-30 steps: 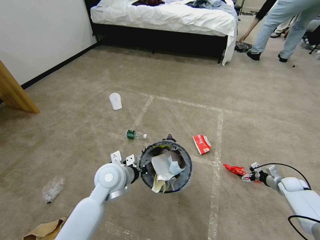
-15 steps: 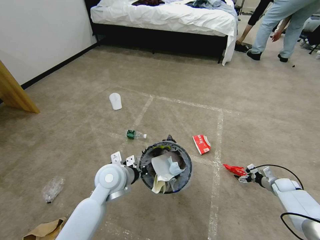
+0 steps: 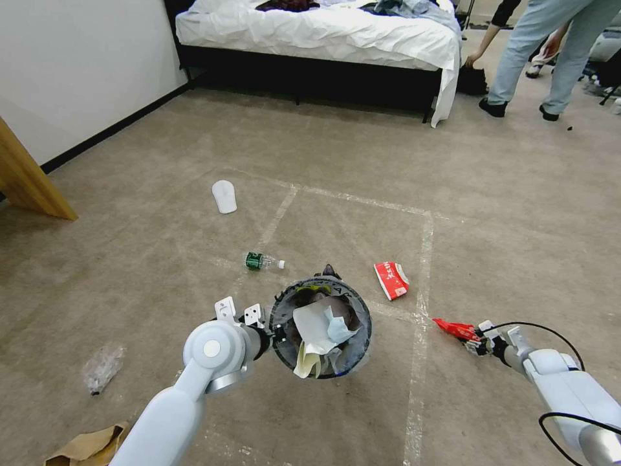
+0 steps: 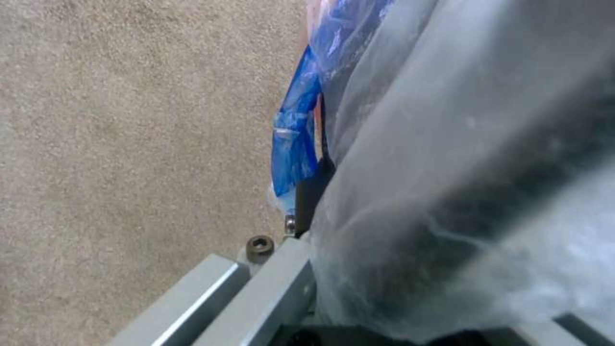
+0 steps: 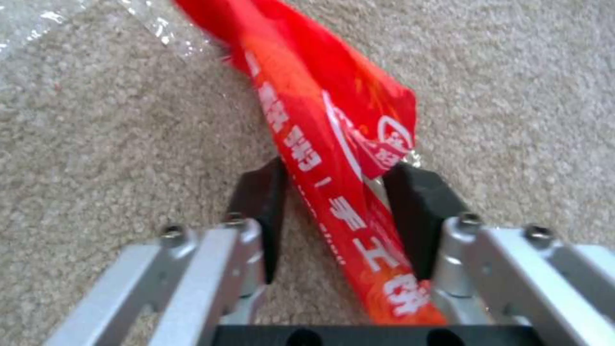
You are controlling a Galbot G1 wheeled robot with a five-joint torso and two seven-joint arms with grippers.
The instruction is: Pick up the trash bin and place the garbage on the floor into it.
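Left claw (image 3: 277, 334) clamped on trash bin (image 3: 321, 327) rim, holding it aloft beside litter for drop-in; right claw (image 5: 339, 216), jaws apart, straddles red wrapper (image 5: 333, 144) on floor (image 3: 362, 162), poised to pinch.

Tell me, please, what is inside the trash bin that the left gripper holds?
The trash bin, held at its rim by the left gripper, contains crumpled white paper, a pale blue piece and some dark scraps. These cover whatever lies deeper, and the bottom is hidden.
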